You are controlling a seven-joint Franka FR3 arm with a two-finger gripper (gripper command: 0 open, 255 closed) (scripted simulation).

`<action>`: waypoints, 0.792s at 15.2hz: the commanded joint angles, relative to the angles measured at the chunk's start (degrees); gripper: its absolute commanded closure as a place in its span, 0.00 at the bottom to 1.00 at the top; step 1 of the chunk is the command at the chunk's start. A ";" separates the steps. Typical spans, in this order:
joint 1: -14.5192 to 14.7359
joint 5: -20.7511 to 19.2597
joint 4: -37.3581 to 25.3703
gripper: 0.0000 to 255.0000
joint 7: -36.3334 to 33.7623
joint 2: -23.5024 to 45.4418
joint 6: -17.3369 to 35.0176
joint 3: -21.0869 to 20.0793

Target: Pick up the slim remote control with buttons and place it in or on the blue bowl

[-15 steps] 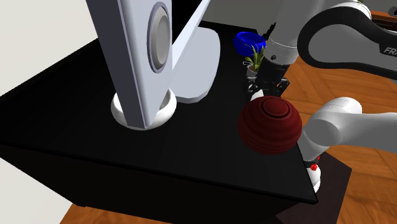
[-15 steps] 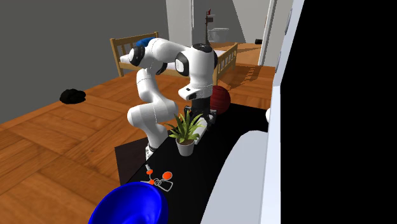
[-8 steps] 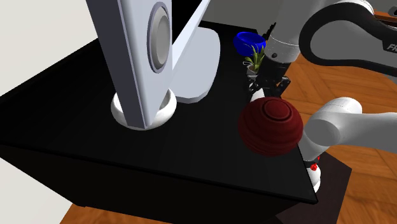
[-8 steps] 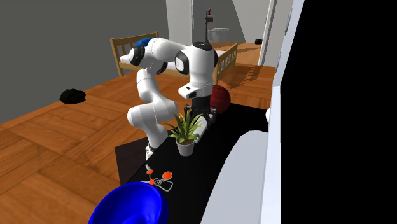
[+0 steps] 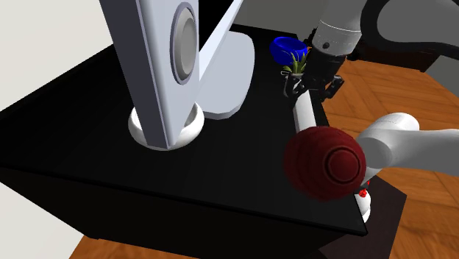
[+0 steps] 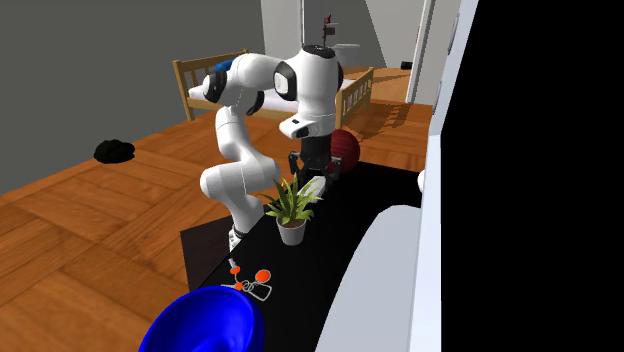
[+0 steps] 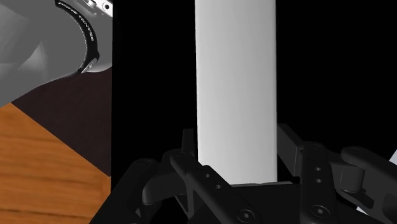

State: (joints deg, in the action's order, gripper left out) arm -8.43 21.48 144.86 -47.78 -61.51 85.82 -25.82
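Remote control (image 7: 235, 89), a slim white bar, is hanging clamped between the jaws of the black gripper (image 7: 236, 153) over the black tabletop (image 5: 147, 184), its long axis running out from the fingertips toward the dark red ball (image 5: 325, 163). Blue bowl (image 5: 287, 48) is lying the opposite way, just beyond the potted plant (image 5: 296, 68), so the carry is probably needing to clear those leaves.

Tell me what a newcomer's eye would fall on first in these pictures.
First comes the big dark red ball on the black table, at the shoulder view's lower right and close to the arm. Next is the white remote, clasped in the black gripper beside the small potted plant. The vivid blue bowl sits at the second exterior view's lower left.
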 commanded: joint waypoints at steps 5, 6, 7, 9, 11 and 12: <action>-0.83 -1.56 -5.33 1.00 -0.18 1.70 -3.66 1.52; -0.95 -1.78 -6.22 1.00 -0.23 2.00 -4.25 1.74; -1.07 -1.99 -7.13 1.00 -0.27 2.32 -4.83 1.94; -1.31 -2.41 -8.95 1.00 -0.38 2.99 -6.01 2.33; -1.54 -2.80 -10.81 1.00 -0.48 3.68 -7.18 2.70; -1.65 -2.99 -11.75 1.00 -0.54 4.05 -7.76 2.88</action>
State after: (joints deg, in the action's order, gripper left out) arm -9.96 18.66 134.21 -48.18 -57.88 78.74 -23.08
